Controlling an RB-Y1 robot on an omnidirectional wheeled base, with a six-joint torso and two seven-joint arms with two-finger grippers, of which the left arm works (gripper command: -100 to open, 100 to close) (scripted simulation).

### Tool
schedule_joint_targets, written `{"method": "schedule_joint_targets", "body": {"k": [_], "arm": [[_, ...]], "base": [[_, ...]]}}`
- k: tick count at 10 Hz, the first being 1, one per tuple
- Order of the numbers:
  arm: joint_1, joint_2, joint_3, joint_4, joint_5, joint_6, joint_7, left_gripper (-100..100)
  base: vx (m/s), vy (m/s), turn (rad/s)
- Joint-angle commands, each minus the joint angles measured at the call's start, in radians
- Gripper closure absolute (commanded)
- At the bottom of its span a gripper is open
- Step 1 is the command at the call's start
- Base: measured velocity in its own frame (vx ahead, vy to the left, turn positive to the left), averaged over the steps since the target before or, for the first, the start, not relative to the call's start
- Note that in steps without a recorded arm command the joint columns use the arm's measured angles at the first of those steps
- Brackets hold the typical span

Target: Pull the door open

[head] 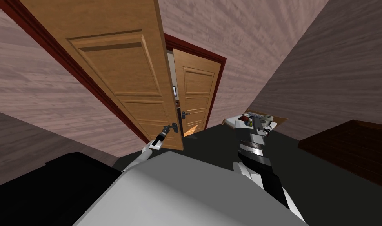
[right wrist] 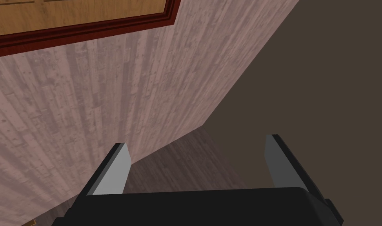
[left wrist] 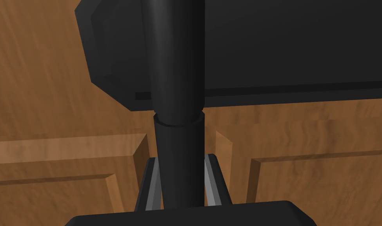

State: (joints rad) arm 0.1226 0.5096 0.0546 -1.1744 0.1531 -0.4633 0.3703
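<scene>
The left arm [head: 146, 152] is slim: a white forearm narrowing to a black wrist with a pale band. The right arm [head: 253, 154] looks bulkier, built from light grey blocks, a dark band with fine lines, a black joint and white shells. Each set of jaws rises from a dark box with bevelled corners. The left fingers [left wrist: 152, 190] and right fingers [right wrist: 116, 172] are thin blades, light grey on the inner face and black along the outer edge.

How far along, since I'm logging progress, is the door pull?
Done: left end effector shut on the dark handle. In hand: the wooden door stands partly swung out. Left: swinging it wider. Right end effector is open, holding nothing.
</scene>
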Motion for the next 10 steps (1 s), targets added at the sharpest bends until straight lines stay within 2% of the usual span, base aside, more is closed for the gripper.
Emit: {"method": "schedule_joint_targets", "body": {"k": [1,2,8,9,10], "arm": [[0.000,0.000,0.000,0.000,0.000,0.000,0.000,100],[0.025,0.019,-0.019,-0.010,-0.001,-0.022,0.020,100],[0.104,0.088,-0.080,-0.056,-0.003,-0.103,0.086,100],[0.114,0.097,-0.089,-0.062,-0.003,-0.113,0.095,100],[0.109,0.093,-0.073,-0.060,-0.001,-0.099,0.085,100]], "base": [[-0.097,0.028,-0.014],[-0.151,0.014,-0.106],[-0.224,0.075,-0.130],[-0.234,0.095,-0.112],[-0.105,0.045,-0.018]]}}
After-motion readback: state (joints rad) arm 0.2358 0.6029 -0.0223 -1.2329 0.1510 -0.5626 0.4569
